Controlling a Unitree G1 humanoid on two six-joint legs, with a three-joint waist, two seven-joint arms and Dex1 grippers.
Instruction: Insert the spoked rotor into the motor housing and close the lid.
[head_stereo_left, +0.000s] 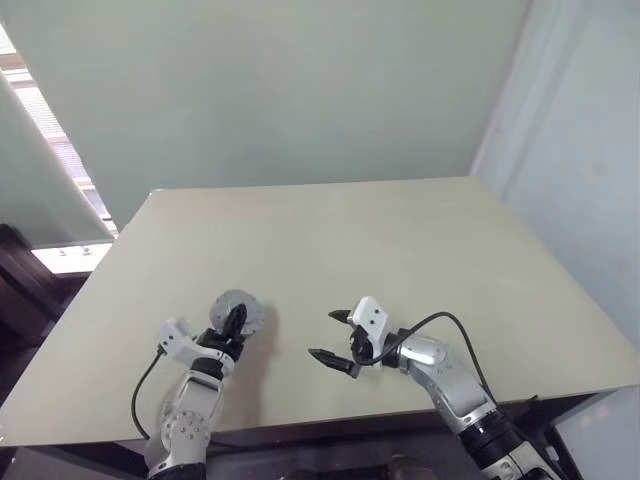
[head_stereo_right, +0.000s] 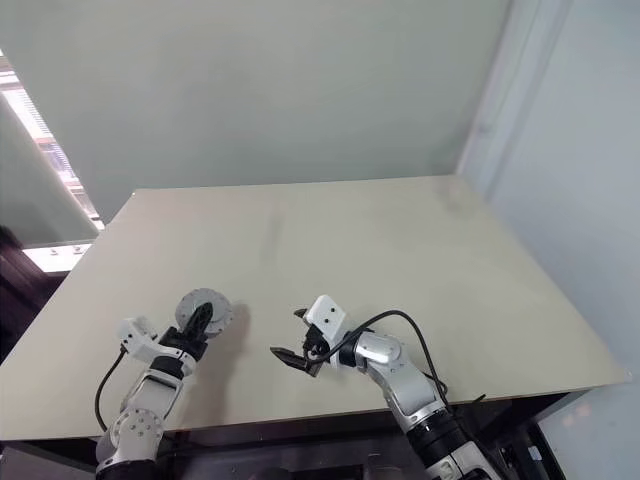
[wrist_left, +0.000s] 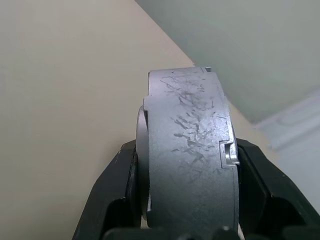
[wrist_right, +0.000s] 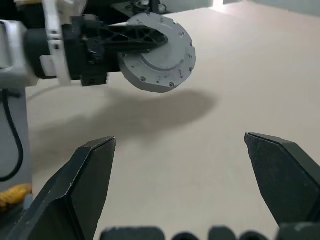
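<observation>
Left gripper (head_stereo_left: 236, 320): pinching the motor housing (head_stereo_left: 238, 313) across its two flat faces, one black finger on each side, so the puck stands on edge above the table (head_stereo_left: 400, 240).
Motor housing: a grey round puck, clamped between the left fingers (wrist_left: 115, 195); the left wrist view looks at its scratched rim, with a small notch at one edge. From the right wrist view its flat face shows a ring of small screw holes near the rim. It is lifted clear of the table and throws a shadow on the surface beneath it.
Lid and rotor: I cannot tell whether the puck already carries them.
Right gripper (head_stereo_left: 336, 336): spread wide, holding nothing, its two black fingers (wrist_right: 85, 185) well apart; it points sideways toward the left gripper.
Gap between the claws: the housing sits off the tips of the right gripper, near but not touching.
Table: pale beige top, bare under the right gripper.
</observation>
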